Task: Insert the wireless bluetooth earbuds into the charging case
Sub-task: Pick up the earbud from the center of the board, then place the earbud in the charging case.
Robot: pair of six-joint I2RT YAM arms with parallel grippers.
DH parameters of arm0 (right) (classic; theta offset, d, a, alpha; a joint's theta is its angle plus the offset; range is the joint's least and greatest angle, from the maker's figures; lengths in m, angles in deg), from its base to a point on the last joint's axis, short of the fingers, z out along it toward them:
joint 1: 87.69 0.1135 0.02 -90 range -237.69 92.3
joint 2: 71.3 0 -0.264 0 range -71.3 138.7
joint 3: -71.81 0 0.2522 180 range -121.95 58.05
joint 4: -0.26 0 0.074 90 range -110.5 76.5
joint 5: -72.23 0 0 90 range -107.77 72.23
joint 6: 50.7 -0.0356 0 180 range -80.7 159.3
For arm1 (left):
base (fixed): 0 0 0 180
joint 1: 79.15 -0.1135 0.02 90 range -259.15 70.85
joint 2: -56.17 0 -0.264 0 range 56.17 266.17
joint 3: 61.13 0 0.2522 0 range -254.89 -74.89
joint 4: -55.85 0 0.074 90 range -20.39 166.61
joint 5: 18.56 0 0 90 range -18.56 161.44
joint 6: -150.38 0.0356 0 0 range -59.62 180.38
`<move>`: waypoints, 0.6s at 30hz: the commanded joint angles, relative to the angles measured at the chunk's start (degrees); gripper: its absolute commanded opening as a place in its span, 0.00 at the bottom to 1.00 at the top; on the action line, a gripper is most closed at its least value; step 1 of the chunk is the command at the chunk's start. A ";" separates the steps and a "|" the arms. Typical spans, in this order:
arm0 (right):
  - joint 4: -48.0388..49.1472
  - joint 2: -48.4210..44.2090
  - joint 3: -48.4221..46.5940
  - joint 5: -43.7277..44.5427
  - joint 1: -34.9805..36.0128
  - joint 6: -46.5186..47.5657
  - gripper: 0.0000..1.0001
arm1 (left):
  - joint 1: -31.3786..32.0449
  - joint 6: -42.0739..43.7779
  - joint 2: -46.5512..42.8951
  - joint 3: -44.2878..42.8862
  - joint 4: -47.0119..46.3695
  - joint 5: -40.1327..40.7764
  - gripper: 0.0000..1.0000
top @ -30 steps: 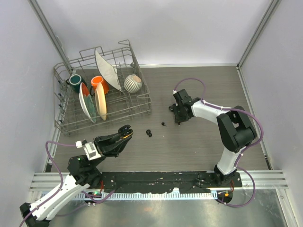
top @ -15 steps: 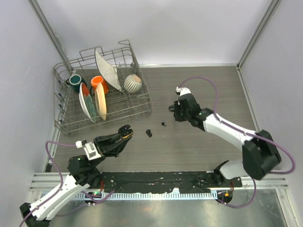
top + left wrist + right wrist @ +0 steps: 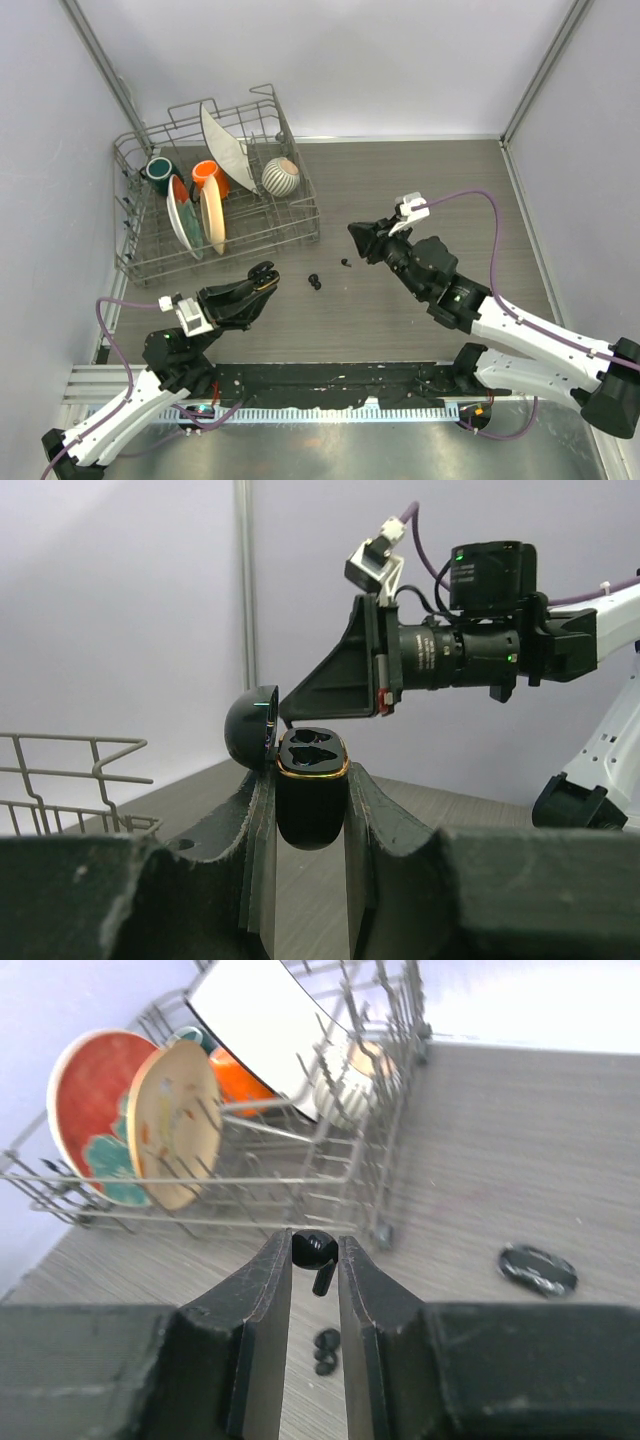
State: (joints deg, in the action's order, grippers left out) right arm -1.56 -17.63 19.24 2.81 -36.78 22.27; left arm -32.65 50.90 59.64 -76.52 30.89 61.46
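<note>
My left gripper (image 3: pixel 262 280) is shut on the black charging case (image 3: pixel 311 785), held upright above the table. Its lid (image 3: pixel 252 725) is flipped open to the left, and two empty sockets show inside the gold-rimmed top. My right gripper (image 3: pixel 356 233) hangs above the table's middle, shut on one glossy black earbud (image 3: pixel 316 1250) whose short stem points down between the fingertips. More earbuds lie on the table: a small cluster (image 3: pixel 316 282), also in the right wrist view (image 3: pixel 326 1351), and one (image 3: pixel 346 263) nearer the right gripper. The right gripper (image 3: pixel 330 695) shows just behind and above the case.
A wire dish rack (image 3: pixel 230 255) with plates, cups and a striped bowl stands at the back left, seen close ahead in the right wrist view (image 3: pixel 380 1190). A flat black oval thing (image 3: pixel 538 1269) lies on the table right of the right gripper.
The right arm has swung forward and risen off the table, carrying the earbud a little left toward the case. The left gripper and the case have not moved.
</note>
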 commanded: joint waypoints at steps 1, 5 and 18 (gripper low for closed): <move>9.50 -2.60 -0.74 0.87 2.69 1.21 0.01 | 0.08 -0.81 0.23 2.86 -1.54 1.71 0.00; 10.46 -2.87 -3.55 -2.29 5.59 2.71 0.01 | 0.17 -0.90 0.67 2.86 -1.80 2.77 0.00; 12.49 0.20 -9.62 -12.13 12.01 5.97 0.01 | 0.08 -0.90 3.13 2.68 -4.08 2.95 0.00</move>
State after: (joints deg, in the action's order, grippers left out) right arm 7.34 -18.98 13.69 -4.30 -25.70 26.57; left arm -32.65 50.20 61.76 -76.52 30.37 63.91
